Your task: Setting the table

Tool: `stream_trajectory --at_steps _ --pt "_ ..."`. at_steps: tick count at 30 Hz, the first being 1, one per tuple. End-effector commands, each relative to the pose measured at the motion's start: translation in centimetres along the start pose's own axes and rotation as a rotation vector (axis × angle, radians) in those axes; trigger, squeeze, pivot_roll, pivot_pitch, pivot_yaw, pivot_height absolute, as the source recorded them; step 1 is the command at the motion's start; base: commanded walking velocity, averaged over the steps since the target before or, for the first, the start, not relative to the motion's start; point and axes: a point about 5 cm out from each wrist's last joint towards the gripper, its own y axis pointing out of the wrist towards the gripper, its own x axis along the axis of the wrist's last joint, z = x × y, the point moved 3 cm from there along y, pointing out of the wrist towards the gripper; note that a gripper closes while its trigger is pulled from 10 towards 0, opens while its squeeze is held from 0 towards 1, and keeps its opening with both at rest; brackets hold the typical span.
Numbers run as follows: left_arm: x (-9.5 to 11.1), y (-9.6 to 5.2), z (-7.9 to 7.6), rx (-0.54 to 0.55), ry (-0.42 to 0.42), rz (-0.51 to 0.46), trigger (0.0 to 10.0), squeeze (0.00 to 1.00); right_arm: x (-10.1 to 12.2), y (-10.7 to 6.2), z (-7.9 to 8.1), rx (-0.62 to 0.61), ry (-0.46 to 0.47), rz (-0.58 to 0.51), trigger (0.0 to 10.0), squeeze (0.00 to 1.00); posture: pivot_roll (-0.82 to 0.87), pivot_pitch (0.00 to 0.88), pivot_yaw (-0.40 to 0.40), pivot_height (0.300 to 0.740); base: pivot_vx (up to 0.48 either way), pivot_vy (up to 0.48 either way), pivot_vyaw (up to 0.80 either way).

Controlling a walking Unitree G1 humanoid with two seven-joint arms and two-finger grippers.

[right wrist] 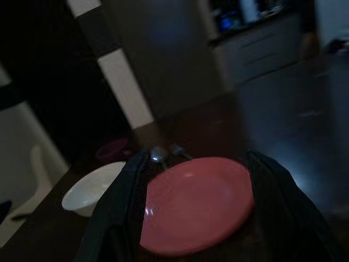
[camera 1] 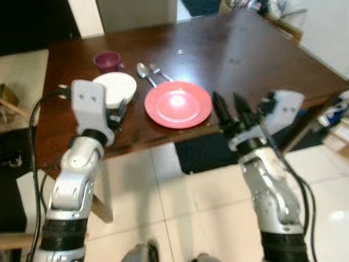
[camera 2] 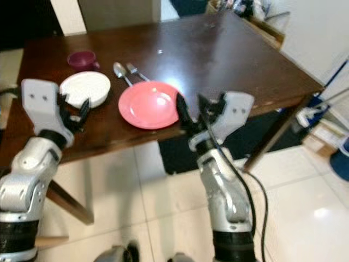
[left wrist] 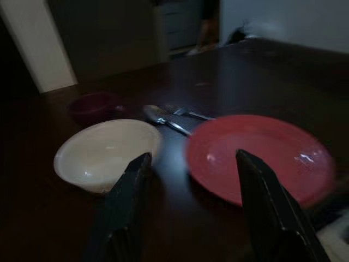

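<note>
A red plate (camera 1: pixel 178 105) lies near the front edge of the dark wooden table (camera 1: pixel 256 60). Left of it is a white bowl (camera 1: pixel 115 88), and a purple cup (camera 1: pixel 107 60) stands behind the bowl. A spoon (camera 1: pixel 145 72) and a fork (camera 1: pixel 160 72) lie side by side just behind the plate. My left gripper (camera 1: pixel 121 112) hovers open by the bowl's near right rim, holding nothing. My right gripper (camera 1: pixel 225 98) is open and bare at the table's front edge, just right of the plate. The right wrist view has the plate (right wrist: pixel 196 203) between its fingers (right wrist: pixel 117 218).
The table's front edge runs just before both arms, over pale floor tiles (camera 1: pixel 163 218) and a dark mat (camera 1: pixel 204 150). A table leg (camera 2: pixel 272 136) slants down at the right. Clutter (camera 1: pixel 262 8) sits at the table's far right end.
</note>
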Motion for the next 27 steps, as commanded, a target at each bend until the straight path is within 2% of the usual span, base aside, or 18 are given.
stream_trajectory --at_steps 1,11,27 --pt "-0.5 -0.2 0.5 0.008 0.001 0.018 10.0 0.00 -0.4 0.0 0.4 0.010 0.052 0.011 10.0 0.00 -0.07 0.036 0.081 0.740 0.000 0.000 0.46" --pt "-0.3 -0.2 0.0 -0.018 0.007 0.014 10.0 0.00 0.1 0.1 -0.6 -0.034 0.156 -0.016 10.0 0.00 -0.07 0.038 0.080 0.740 0.000 0.000 0.66" --pt "-0.5 -0.1 0.0 -0.019 0.011 0.018 10.0 0.00 0.2 0.1 -0.6 -0.033 0.170 -0.016 10.0 0.00 -0.08 0.037 0.084 0.740 0.000 0.000 0.76"
